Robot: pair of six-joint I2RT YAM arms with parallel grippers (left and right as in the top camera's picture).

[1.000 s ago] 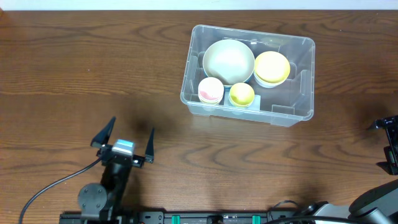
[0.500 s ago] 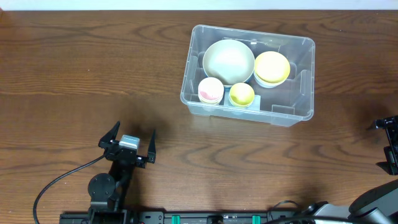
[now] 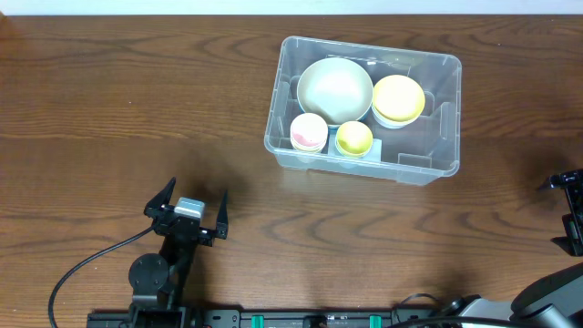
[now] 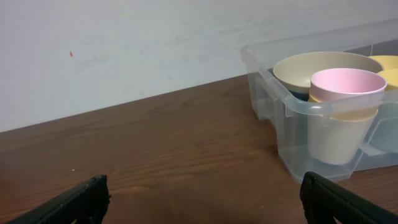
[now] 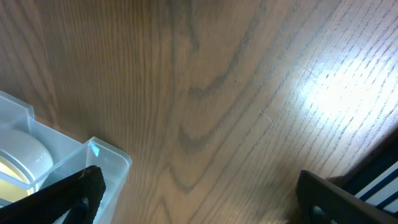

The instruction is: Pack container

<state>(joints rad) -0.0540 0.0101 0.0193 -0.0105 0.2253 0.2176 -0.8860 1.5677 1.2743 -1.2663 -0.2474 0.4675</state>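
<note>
Approach low and your released, empty left pincer (image 3: 197, 189) or right pincer (image 3: 550, 215) may shove the container (image 3: 437, 166) across the bench (image 3: 91, 91).

Setting is reading as a robotics lab: a mounting rail (image 3: 273, 319) is running along the near edge of the wood table (image 3: 91, 109), bare white wall (image 4: 124, 43) behind.
</note>
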